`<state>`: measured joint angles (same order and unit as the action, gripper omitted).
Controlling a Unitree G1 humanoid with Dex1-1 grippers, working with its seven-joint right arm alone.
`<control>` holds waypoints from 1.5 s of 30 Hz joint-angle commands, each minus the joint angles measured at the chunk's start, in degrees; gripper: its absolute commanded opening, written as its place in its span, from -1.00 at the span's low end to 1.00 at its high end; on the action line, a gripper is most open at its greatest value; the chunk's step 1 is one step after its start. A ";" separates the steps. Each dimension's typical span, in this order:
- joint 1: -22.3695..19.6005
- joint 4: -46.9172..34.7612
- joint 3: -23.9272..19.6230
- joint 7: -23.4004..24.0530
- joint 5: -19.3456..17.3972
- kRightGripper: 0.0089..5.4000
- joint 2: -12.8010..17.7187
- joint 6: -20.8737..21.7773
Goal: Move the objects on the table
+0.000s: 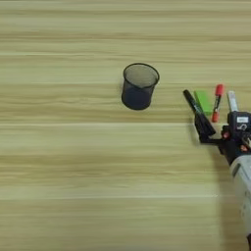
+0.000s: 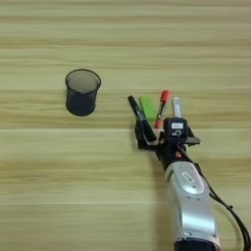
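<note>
A black wire-mesh pen cup (image 1: 139, 86) stands upright on the table (image 1: 68, 162), left of a row of small things. In that row, from left to right, lie a black marker (image 2: 135, 107), a small green block (image 2: 146, 107), a red-capped pen (image 2: 161, 108) and a silver-grey marker (image 2: 177, 106). My right gripper (image 2: 145, 129) comes in from the lower right and sits at the near end of the black marker, covering that end. The silver forearm (image 2: 188, 196) trails behind it toward the bottom edge.
A black cable (image 2: 230, 215) runs along the forearm's right side. Bare wood lies between the cup and the row of pens, and across the near left of the table.
</note>
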<state>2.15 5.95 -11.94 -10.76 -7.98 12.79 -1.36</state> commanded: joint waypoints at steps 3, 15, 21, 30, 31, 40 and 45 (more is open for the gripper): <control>-1.05 -4.89 1.52 -0.78 0.83 0.99 1.02 -0.09; -1.66 -1.10 2.15 -0.96 0.80 0.99 0.49 -0.14; -1.75 -0.24 1.86 -0.79 0.69 0.99 0.46 0.18; -1.74 0.90 2.20 -0.95 0.73 0.99 0.01 0.22; -1.82 1.18 2.20 -0.99 0.73 0.99 -0.01 0.25; -2.46 3.14 2.20 -2.08 -0.38 0.91 -0.29 -0.53; -2.58 3.65 2.40 -2.34 -0.29 0.74 -0.37 -0.54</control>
<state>1.33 10.27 -9.46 -13.04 -8.33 11.73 -1.99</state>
